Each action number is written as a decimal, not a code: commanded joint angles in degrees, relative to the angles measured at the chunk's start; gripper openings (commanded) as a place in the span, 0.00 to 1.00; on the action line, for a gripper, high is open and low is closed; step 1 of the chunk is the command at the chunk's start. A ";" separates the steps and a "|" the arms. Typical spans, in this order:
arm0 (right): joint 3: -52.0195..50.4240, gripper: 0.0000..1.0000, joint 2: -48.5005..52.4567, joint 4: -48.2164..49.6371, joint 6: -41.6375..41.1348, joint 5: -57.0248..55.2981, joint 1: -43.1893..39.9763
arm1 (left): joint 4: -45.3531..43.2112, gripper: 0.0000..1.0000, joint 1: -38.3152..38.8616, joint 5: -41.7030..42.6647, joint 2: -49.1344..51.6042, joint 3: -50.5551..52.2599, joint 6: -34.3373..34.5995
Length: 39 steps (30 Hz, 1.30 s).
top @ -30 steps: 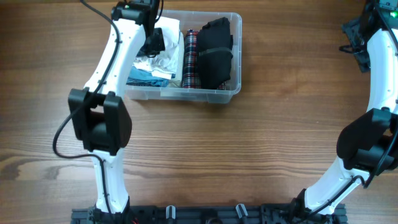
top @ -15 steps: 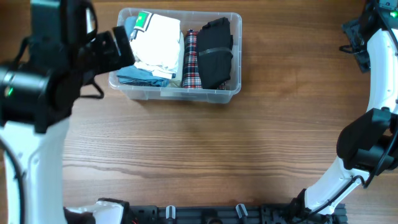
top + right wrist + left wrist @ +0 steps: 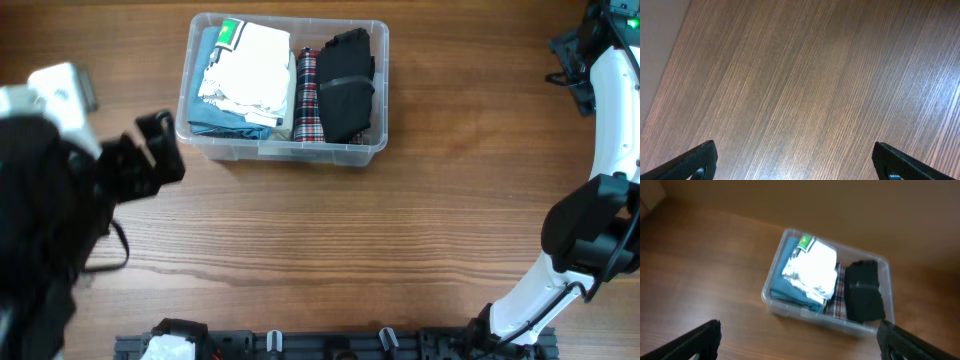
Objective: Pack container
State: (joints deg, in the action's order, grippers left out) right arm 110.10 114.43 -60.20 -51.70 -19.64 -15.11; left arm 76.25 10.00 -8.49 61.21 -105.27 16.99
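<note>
container (image 3: 290,152) of clear plastic, flat on the wooden worktop (image 3: 400,230), ahead of the left jaws and well apart from them. in the left wrist view, container (image 3: 790,307) framed between the two dark tips at the lower corners, long front wall turned toward them. packed side by side inside: a teal garment (image 3: 215,122) at the end toward the left tip, a folded white garment (image 3: 255,65) with a green label (image 3: 231,33) lying on top of it, then a narrow red plaid fold (image 3: 307,95), then a black garment (image 3: 347,85) at the end toward the right tip. left jaws spread wide, gripping nothing, raised above the worktop short of the container. left arm (image 3: 40,220) large and blurred in the overhead view. right jaws likewise spread wide and empty, with only bare wood grain of the worktop (image 3: 800,90) ahead of them, far from the container. right arm (image 3: 610,110) white and black, curved along the far side of the worktop from the left jaws.
</note>
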 commanded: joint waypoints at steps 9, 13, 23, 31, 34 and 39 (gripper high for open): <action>0.02 1.00 0.33 0.00 0.68 0.09 0.20 | -36.98 1.00 -0.96 4.17 -34.58 50.49 1.88; 0.02 1.00 0.33 0.00 0.68 0.09 0.20 | -51.45 1.00 -1.29 4.15 -41.88 65.90 2.99; 0.02 1.00 0.33 0.00 0.68 0.09 0.20 | -74.07 1.00 -6.12 3.48 -51.21 88.26 2.97; 0.02 1.00 0.33 0.02 0.70 0.09 0.20 | -74.60 1.00 -6.78 2.47 -57.27 93.96 2.99; 0.02 1.00 0.33 0.02 0.68 0.09 0.15 | -74.60 1.00 -6.36 2.47 -57.96 95.82 3.28; 0.02 1.00 0.33 0.02 0.68 0.09 0.24 | -74.60 1.00 -6.60 2.45 -60.08 98.57 3.41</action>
State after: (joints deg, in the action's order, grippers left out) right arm 110.10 114.45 -60.23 -51.46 -19.51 -15.11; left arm 1.89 3.64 -5.06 3.01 -8.29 19.84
